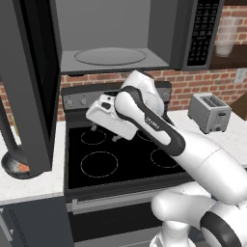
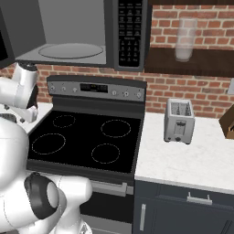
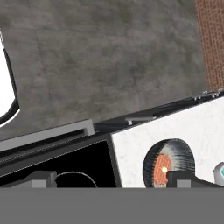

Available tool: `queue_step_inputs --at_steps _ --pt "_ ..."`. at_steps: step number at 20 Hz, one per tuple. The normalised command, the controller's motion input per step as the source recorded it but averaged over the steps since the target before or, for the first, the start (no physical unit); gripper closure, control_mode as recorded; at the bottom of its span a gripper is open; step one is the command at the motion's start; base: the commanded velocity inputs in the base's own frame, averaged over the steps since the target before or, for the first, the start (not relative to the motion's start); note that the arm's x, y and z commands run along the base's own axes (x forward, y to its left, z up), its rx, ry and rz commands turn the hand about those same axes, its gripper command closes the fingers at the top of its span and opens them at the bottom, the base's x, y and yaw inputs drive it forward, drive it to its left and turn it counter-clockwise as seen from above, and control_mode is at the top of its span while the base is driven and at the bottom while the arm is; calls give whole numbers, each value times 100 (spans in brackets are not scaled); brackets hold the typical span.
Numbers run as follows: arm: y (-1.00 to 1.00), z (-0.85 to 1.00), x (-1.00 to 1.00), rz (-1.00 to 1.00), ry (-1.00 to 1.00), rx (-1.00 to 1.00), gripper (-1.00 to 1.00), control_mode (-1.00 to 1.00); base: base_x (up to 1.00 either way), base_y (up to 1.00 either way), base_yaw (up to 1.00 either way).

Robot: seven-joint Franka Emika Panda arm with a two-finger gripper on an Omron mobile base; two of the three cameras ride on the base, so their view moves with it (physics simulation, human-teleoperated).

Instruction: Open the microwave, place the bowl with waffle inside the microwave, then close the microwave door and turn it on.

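The microwave [image 1: 120,43] occupies the top of the left base view with its door [image 1: 29,82] swung fully open toward the left edge of the frame; the grey cavity and its round glass turntable [image 1: 110,56] are exposed. In the right base view the keypad strip [image 2: 129,32] runs down the right side of the microwave. The bowl [image 1: 17,165] rests on the white counter [image 1: 29,185] at the lower left of the left base view, partly hidden behind the lower edge of the open door, with the orange waffle [image 1: 22,168] visible inside it. In the hand view the bowl [image 3: 169,162] appears at the lower right on the counter, just beside the black stove [image 3: 61,168], and the waffle [image 3: 160,170] lies within it. The arm [image 1: 159,130] reaches from the lower right of the left base view across the stove [image 1: 123,154], with the jaws [image 1: 103,134] pointing down above the rear burners, well apart from the bowl. The two dark fingertips [image 3: 183,177] sit wide apart at the bottom of the hand view, with nothing between them. A silver toaster [image 2: 179,121] stands on the counter to the right of the stove in the right base view, and a pale cup [image 2: 185,39] sits on the dark shelf [image 2: 192,61] at the upper right.
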Motion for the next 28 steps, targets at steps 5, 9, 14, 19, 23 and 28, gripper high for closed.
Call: queue_step_inputs --at_steps 5,9,14,19,23,28 --pt "43 -22 56 0 0 -2 -100 -100 0 0 0" --pt "60 -25 48 0 0 -3 -100 -100 0 0 0" --pt "65 -33 18 0 -7 -3 -100 -100 0 0 0" --pt "66 -36 14 0 -10 -5 -100 -100 0 0 0" --pt "58 -37 16 0 -8 -6 -100 -100 0 0 0" --pt "42 -36 24 0 -3 -6 -100 -100 0 0 0"
